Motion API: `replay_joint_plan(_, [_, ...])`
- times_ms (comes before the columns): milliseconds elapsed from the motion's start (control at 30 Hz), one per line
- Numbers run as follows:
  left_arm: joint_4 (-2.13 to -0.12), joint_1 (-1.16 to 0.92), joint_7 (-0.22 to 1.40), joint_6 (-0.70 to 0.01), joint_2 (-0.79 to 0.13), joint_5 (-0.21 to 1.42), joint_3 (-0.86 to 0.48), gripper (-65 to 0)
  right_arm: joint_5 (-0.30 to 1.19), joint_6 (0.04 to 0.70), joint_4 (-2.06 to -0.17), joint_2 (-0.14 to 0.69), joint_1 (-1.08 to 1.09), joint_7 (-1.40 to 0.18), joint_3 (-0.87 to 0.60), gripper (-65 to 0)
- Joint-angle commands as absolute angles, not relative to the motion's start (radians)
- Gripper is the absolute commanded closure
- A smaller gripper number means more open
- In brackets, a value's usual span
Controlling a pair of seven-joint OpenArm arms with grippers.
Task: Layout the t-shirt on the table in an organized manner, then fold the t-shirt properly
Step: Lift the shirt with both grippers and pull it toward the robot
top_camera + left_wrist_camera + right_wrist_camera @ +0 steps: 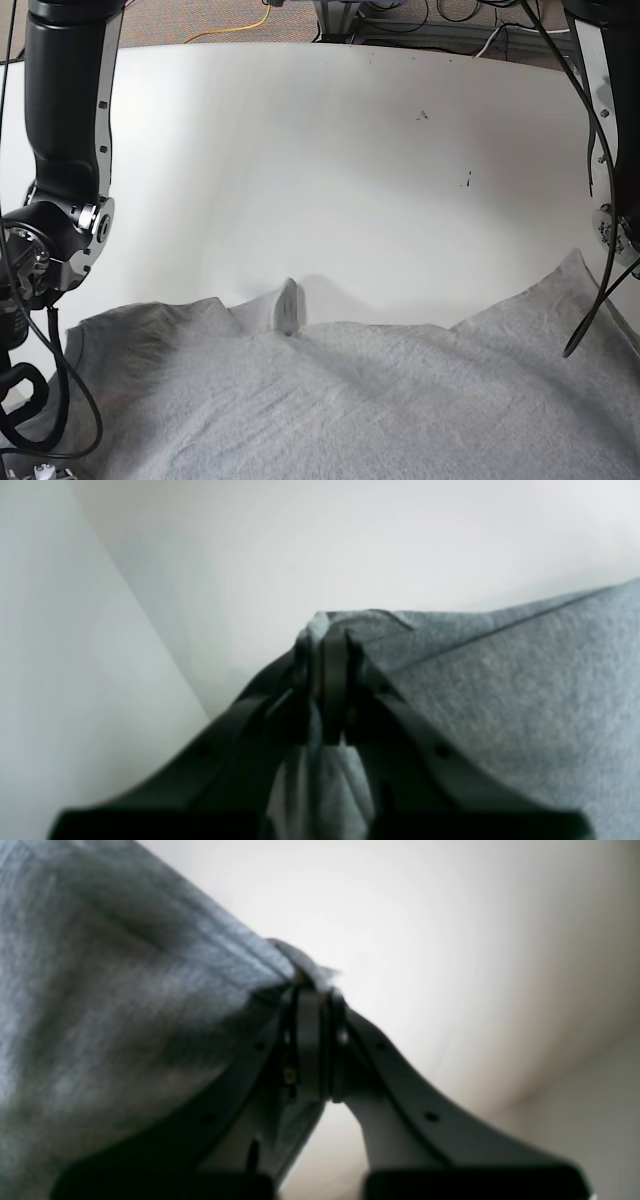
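Both wrist views blurred. Base view: hands out of frame, only arm links at left and right edges; shirt (400, 400) cut off by lower edge, lettering not visible. Shirt spread across near part of white bench (300, 170), small fold standing up at its far edge near centre. Left hand (327, 645) clamped on shirt edge, fabric bunched between fingers, cloth trailing right. Right hand (315, 1000) pinched shut on shirt corner, cloth hanging to its left.

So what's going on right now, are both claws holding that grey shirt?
Left gripper shut on the t-shirt. Right gripper shut on it too. Shirt spread between them over the table. Nothing in the way.
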State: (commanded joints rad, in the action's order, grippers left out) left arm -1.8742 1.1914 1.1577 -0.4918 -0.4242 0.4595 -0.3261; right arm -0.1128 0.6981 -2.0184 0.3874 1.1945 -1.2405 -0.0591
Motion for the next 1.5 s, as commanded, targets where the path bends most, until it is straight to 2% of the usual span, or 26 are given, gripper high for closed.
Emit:
replay_joint_plan(300, [-1.899,1.179,1.228,-0.492,-0.429,0.544,-0.334,-0.3,-0.120,0.698,-2.034,0.390,1.178,-1.293,-0.064,0.0])
replay_joint_plan(633, [-1.922,1.024,1.251,-0.492,-0.449,0.593,-0.343,-0.3,-0.122,0.698,-2.032,0.403,1.092,-1.305,-0.059,0.0])
replay_joint_plan(833, [-1.863,0.924,1.224,-0.492,-0.446,0.591,-0.361,-0.3,-0.111,0.698,-1.994,0.392,0.995,-1.287,-0.061,0.0])
replay_joint_plan(1067, [-1.658,0.831,1.036,-0.492,-0.449,0.591,-0.346,-0.3,-0.120,0.698,-1.802,0.343,0.854,-1.017,-0.071,0.0])
replay_joint_plan(1267, [-1.508,0.797,0.944,-0.492,-0.452,0.590,-0.340,-0.3,-0.120,0.698,-1.583,0.288,0.809,-0.816,-0.174,0.0])
replay_joint_plan(1500, [-1.354,0.743,0.872,-0.490,-0.470,0.590,-0.340,-0.3,-0.113,0.698,-1.365,0.277,0.809,-0.696,-0.202,0.0])
